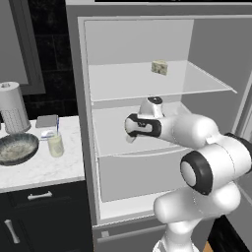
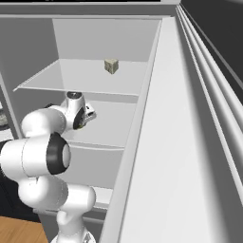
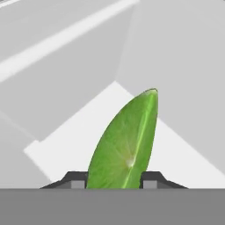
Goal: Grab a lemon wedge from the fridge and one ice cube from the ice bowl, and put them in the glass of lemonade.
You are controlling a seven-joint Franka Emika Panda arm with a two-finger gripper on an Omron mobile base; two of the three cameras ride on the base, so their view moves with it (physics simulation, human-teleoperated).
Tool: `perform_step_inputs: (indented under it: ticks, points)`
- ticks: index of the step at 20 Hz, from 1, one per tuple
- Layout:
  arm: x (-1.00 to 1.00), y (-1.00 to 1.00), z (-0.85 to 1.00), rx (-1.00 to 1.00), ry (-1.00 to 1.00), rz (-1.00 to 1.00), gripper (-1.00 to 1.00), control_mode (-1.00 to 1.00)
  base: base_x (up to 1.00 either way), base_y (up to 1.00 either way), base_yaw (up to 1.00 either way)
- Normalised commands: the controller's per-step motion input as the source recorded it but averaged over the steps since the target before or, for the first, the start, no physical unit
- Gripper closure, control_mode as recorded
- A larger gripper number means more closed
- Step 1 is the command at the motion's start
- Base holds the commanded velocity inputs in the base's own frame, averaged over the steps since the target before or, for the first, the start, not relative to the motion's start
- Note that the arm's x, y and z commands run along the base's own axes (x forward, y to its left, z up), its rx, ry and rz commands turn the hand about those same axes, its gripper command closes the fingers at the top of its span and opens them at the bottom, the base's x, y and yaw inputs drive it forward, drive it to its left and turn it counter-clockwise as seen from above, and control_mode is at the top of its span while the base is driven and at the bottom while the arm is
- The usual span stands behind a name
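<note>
white, smooth shelves line the open fridge (image 1: 142,81) across the middle of my left base frame. low centre of my hand view, the glossy green, leaf-shaped lemon wedge (image 3: 127,143) stands between the dark fingertips (image 3: 74,180) of my gripper (image 3: 113,181), jaws pinching it.

Fridge (image 1: 216,44) standing open, white shelved interior showing. Upper shelf (image 1: 197,81) carrying pale speckled cube (image 1: 159,67), sitting alone toward back. Middle shelf (image 2: 118,124) running below it; lemon wedge (image 3: 127,145) standing over its white floor at 6 o'clock in hand view. White marble counter (image 1: 44,170) at fridge's 9 o'clock, carrying ice bowl (image 1: 17,147), glass of lemonade (image 1: 55,145), paper-towel roll (image 1: 13,108), small grey box (image 1: 47,121).
</note>
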Motion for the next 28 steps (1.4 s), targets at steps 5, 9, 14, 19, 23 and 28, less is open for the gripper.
perform_step_inputs:
  ticks: [5, 9, 14, 19, 23, 28]
  points:
    - [-0.93, -0.33, -0.65, -0.01, 0.0, 0.0, 1.0, -1.0, 0.0, 0.0, 0.0]
    - [-1.0, -0.66, -0.28, 0.0, 0.0, 0.0, 1.0, -1.0, 0.0, 0.0, 0.0]
    - [-1.0, -0.62, 0.03, 0.0, 0.0, 0.0, 1.0, -1.0, 0.0, 0.0, 0.0]
    - [-1.0, -0.43, 0.21, 0.0, -0.02, -0.01, 1.0, -1.0, 0.0, 0.0, 0.0]
    - [-0.96, -0.34, 0.66, 0.0, -0.13, -0.07, 1.0, -1.0, 0.0, 0.0, 0.0]
    - [-0.84, -0.2, 0.88, 0.0, -0.22, -0.09, 1.0, -1.0, 0.0, 0.0, 0.0]
